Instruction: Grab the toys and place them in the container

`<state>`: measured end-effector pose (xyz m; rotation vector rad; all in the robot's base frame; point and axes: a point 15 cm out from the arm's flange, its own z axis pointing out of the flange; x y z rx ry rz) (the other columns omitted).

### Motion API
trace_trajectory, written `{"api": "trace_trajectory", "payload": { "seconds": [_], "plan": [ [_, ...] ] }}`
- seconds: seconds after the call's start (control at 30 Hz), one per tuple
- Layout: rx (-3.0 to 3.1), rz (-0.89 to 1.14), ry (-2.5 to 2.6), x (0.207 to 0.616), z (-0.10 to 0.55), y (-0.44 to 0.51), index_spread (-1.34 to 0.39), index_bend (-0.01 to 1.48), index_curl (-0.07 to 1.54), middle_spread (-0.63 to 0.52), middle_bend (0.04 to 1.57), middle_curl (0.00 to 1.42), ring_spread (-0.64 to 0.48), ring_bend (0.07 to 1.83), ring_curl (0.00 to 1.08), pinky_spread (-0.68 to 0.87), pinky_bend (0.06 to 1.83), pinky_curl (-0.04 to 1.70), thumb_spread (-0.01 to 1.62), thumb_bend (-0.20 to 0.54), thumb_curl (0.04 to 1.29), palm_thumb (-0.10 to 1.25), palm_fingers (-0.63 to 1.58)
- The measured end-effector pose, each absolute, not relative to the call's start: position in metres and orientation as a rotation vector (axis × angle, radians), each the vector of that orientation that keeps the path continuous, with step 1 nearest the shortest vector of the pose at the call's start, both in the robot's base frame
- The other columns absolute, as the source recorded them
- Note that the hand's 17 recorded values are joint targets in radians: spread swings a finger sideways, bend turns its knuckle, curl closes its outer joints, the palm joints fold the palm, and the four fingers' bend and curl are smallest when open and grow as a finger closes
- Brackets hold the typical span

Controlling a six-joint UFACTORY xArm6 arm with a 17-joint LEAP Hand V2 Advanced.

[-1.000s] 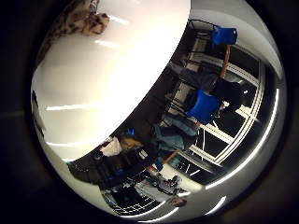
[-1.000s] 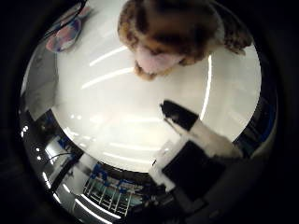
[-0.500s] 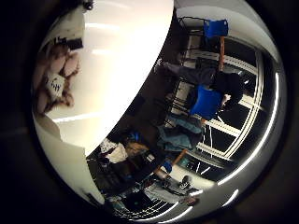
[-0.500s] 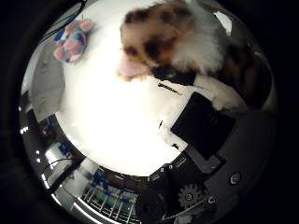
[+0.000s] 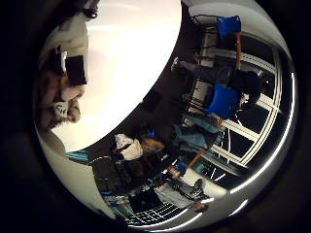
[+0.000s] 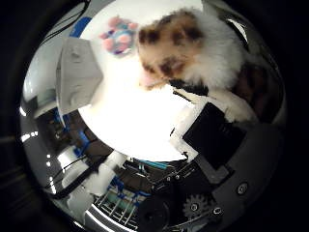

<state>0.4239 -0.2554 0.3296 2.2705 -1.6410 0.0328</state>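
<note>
A brown-and-white plush dog (image 6: 193, 53) filled much of the thumb-side view, close to the palm, above the white table (image 6: 130, 121). The robot hand (image 6: 212, 133) had its fingers (image 6: 193, 89) curled against the dog. A pink toy (image 6: 118, 36) lay on the table beside a grey container (image 6: 75, 72).

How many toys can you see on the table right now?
1. A brown-and-white plush dog is held in the robot hand above the white table; a small pink-and-blue toy lies on the table. Others may be hidden.
</note>
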Motion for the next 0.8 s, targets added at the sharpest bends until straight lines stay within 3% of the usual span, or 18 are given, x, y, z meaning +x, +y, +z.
{"api": "trace_trajectory", "payload": {
  "seconds": [0.3,0.6,0.8],
  "plan": [
    [2.381,0.006,-1.519,0.408,0.380,-0.163,-0.40,0.98,1.13,-0.35,1.14,1.21,-0.30,1.35,0.96,-0.20,1.41,0.96,1.33,-0.008,0.47,1.00,0.87],
    [2.532,0.092,-1.483,0.426,0.442,-0.056,-0.38,0.97,1.13,-0.34,1.13,1.22,-0.29,1.34,0.96,-0.20,1.39,0.97,1.32,-0.008,0.48,1.00,0.89],
    [2.596,0.114,-1.438,0.436,0.446,0.015,-0.38,0.96,1.13,-0.34,1.13,1.22,-0.29,1.34,0.96,-0.21,1.38,0.98,1.33,-0.007,0.49,1.00,0.90]
  ]
}}
